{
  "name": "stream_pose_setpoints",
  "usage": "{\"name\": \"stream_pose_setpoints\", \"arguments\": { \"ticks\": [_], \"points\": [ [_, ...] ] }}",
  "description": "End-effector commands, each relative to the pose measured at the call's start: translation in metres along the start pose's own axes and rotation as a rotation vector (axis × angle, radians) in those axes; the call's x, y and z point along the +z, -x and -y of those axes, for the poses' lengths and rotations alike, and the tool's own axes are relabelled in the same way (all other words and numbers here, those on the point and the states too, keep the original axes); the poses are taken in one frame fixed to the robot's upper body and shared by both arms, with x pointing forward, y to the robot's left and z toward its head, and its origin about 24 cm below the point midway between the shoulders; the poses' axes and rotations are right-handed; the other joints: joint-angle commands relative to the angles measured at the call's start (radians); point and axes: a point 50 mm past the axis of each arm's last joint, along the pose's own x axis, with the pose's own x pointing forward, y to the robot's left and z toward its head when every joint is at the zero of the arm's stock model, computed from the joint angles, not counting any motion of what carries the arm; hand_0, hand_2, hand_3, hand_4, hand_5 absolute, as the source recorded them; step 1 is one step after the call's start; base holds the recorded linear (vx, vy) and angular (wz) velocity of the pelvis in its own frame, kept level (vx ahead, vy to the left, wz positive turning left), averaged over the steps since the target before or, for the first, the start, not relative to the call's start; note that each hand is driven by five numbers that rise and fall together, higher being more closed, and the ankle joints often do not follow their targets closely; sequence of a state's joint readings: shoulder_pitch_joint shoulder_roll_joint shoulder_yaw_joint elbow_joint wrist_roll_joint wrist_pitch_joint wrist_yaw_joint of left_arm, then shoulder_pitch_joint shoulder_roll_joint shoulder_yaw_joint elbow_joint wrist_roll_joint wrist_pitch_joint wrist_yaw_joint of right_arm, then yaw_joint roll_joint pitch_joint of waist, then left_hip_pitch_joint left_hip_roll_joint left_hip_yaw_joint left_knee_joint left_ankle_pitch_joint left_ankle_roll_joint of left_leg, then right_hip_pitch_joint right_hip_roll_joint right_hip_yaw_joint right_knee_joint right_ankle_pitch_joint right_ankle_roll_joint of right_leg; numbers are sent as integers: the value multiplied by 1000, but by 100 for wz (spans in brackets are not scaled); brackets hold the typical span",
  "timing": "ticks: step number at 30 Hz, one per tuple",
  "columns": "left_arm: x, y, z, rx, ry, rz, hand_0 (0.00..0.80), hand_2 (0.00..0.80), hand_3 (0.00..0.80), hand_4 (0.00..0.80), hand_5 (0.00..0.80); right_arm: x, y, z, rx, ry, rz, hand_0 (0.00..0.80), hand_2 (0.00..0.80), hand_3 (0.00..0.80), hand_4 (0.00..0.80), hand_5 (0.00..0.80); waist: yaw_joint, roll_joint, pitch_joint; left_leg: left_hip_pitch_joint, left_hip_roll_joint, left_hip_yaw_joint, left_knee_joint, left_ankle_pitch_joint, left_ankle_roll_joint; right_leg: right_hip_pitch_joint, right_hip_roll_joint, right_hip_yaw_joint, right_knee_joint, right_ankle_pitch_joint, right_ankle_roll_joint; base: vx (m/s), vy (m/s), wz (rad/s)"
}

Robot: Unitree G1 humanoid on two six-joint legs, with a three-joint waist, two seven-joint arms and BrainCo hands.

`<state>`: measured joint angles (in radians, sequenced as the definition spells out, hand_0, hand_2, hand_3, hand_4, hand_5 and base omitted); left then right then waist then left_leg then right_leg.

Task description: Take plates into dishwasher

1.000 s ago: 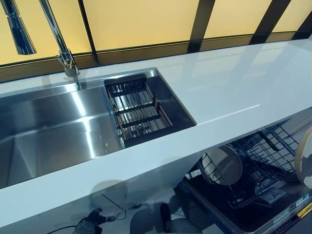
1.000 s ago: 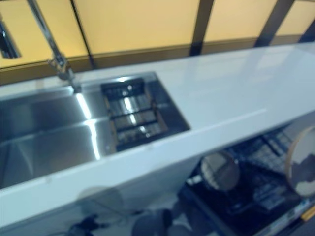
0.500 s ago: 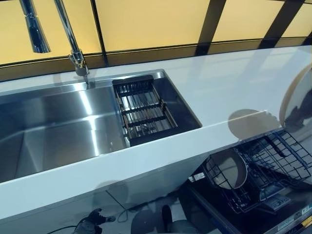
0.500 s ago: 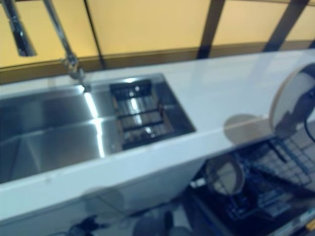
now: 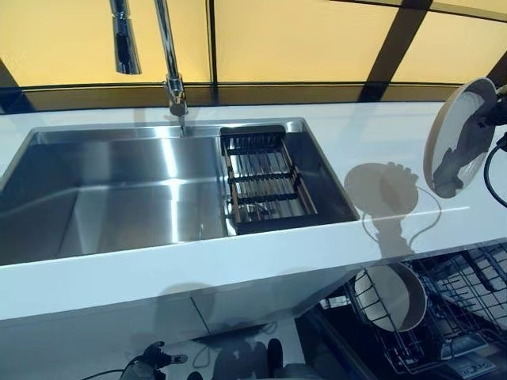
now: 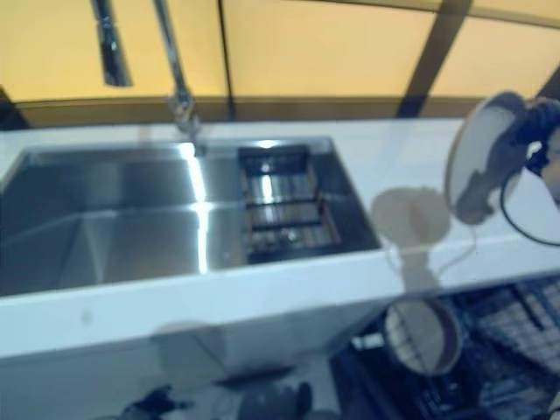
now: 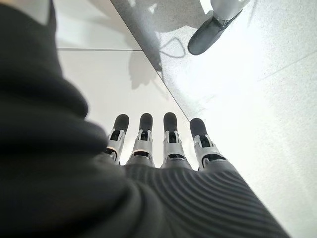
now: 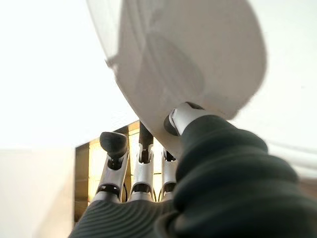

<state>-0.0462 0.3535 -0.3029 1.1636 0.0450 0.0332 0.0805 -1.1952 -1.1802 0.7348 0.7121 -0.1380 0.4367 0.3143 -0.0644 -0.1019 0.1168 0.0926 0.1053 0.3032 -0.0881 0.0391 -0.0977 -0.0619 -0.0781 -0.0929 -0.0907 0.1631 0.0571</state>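
A white plate (image 5: pixel 458 133) is held upright on edge above the right end of the white counter (image 5: pixel 372 142). My right hand (image 8: pixel 198 130) is shut on it, thumb pressed on one face and fingers (image 8: pixel 113 148) behind the other. A second plate (image 5: pixel 392 298) stands in the open dishwasher's wire rack (image 5: pixel 467 309) below the counter edge. My left hand (image 7: pixel 163 144) hangs low near the floor with its fingers straight and holds nothing; it also shows as a small shape (image 5: pixel 150 360) at the bottom of the left eye view.
A steel sink (image 5: pixel 119 190) with a tall tap (image 5: pixel 170 59) fills the left of the counter. A dark slatted drain basket (image 5: pixel 265 184) sits in the sink's right part. Yellow wall panels run behind the counter.
The camera has swung, so the sink sits further right in view. My right hand has lifted the plate from beside the dishwasher rack up over the counter.
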Motion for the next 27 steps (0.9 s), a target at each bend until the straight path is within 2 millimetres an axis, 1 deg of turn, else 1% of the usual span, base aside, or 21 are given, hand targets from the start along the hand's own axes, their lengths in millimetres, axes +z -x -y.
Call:
{"name": "stream_pose_setpoints", "arguments": {
  "ticks": [1,7,15,18,22,24,27],
  "points": [
    [12,-3,-17,51,-41,35,0,0,0,0,0,22,15,56,-168,86,41,800,800,800,800,800,17,-31,36,-2,-8,-53,1,-44,8,37,-24,-22,3,-63,90,-23,-7,12],
    [15,-3,-19,54,-38,48,0,0,0,0,0,27,13,51,-135,169,27,800,800,800,800,800,23,-25,45,-13,-9,-56,1,-40,6,30,-27,-33,3,-63,90,-7,-2,3],
    [22,-3,-22,54,-35,70,0,0,0,0,0,21,9,43,-42,256,-26,800,800,800,800,800,25,-21,57,-26,-9,-56,1,-33,3,21,-27,-34,3,-63,89,-32,-2,0],
    [23,-3,-21,53,-35,74,0,0,0,0,0,19,7,38,-13,287,-36,800,800,800,800,800,24,-20,58,-28,-7,-53,1,-32,1,20,-27,-34,3,-63,89,0,0,0],
    [26,-3,-21,54,-31,80,0,0,0,0,0,17,5,30,26,372,-53,800,800,800,800,800,22,-17,60,-29,-5,-49,1,-30,-2,18,-29,-34,3,-64,90,0,0,0],
    [28,-3,-21,55,-27,83,0,0,0,0,0,17,4,24,47,417,-57,800,800,800,800,800,20,-13,62,-29,-5,-48,1,-29,-3,18,-30,-34,3,-64,90,0,0,0],
    [28,-4,-21,55,-25,82,0,0,0,0,0,17,3,18,66,436,-57,800,800,800,800,800,19,-11,61,-30,-5,-47,1,-28,-3,16,-31,-34,3,-64,90,0,0,0]
  ]
}}
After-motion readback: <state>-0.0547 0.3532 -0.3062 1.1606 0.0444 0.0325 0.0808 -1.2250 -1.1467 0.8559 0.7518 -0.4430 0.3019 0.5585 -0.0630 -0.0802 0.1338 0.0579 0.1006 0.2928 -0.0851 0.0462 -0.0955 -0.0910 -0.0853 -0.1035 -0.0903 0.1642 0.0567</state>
